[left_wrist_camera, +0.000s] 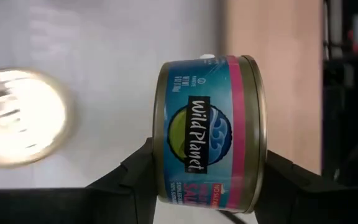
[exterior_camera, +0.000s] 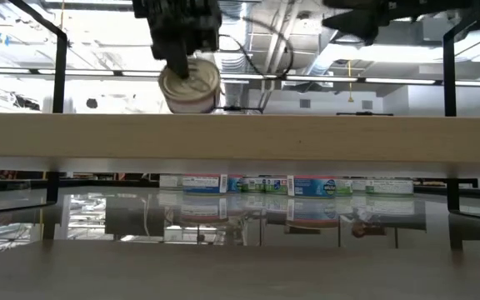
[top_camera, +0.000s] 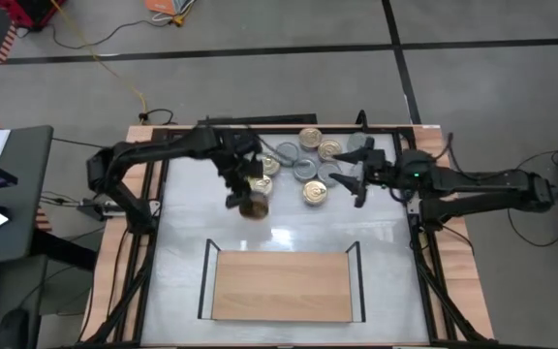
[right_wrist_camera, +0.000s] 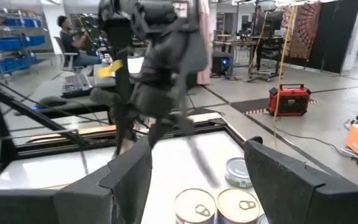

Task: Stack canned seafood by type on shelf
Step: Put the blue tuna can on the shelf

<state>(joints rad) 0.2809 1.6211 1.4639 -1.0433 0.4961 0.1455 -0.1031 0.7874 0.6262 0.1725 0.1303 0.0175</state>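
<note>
Left tool [top_camera: 251, 197] is up off the counter [top_camera: 289, 233], clamped on one tin [top_camera: 254, 206], fingers pressing lid and base so the tin sits on its edge. Left wrist view shows it close: blue label w/ a pink band, gold rims, dark fingers [left_wrist_camera: 132, 180] squeezing from both sides. In the low view that same tin [exterior_camera: 190, 87] hangs above the line of the shelf board, tipped sideways, pale face toward the camera.

Shelf [top_camera: 281, 285] sits at the near side of the counter, light wood board, thin black uprights at each end, nothing on top of it that I can see from above. Held tin is between the shelf and the pile, apart from both.

Rest of the tins [top_camera: 303, 160] are bunched at the far side of the counter, gold and silver-grey lids mixed, some touching. Low view catches them under the board as a row of blue, green and red labels [exterior_camera: 286, 184].

Right tool [top_camera: 351, 177] hovers just beside the pile, fingers apart, nothing between them. Right wrist view: two gold lids [right_wrist_camera: 219, 206] below its spread fingers [right_wrist_camera: 129, 180], left arm beyond. A person sits at a desk far back in the room [right_wrist_camera: 70, 37].
</note>
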